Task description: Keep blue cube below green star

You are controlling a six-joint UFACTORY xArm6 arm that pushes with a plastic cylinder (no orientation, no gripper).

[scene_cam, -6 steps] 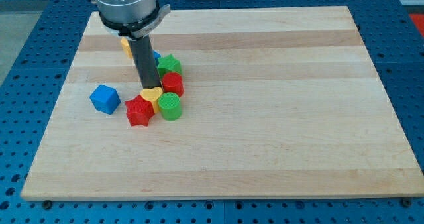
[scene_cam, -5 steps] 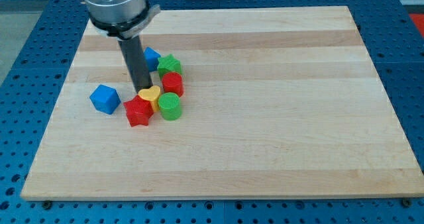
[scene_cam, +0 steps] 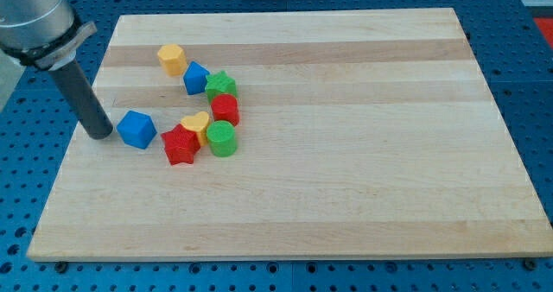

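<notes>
The blue cube (scene_cam: 136, 129) sits on the wooden board (scene_cam: 346, 154) at the view's left. The green star (scene_cam: 220, 85) lies up and to the right of it, in a cluster of blocks. My tip (scene_cam: 99, 134) rests on the board just left of the blue cube, with a small gap between them. The blue cube is lower in the view than the green star.
Around the green star are a second blue block (scene_cam: 196, 77), a red block (scene_cam: 225, 109), a yellow heart (scene_cam: 197, 124), a green cylinder (scene_cam: 221, 139) and a red star (scene_cam: 181, 144). A yellow block (scene_cam: 172, 59) lies above them. The board's left edge is close to my tip.
My tip has moved from beside the yellow heart leftward, to the left side of the blue cube. The blocks have not moved. The yellow and second blue blocks are now uncovered.
</notes>
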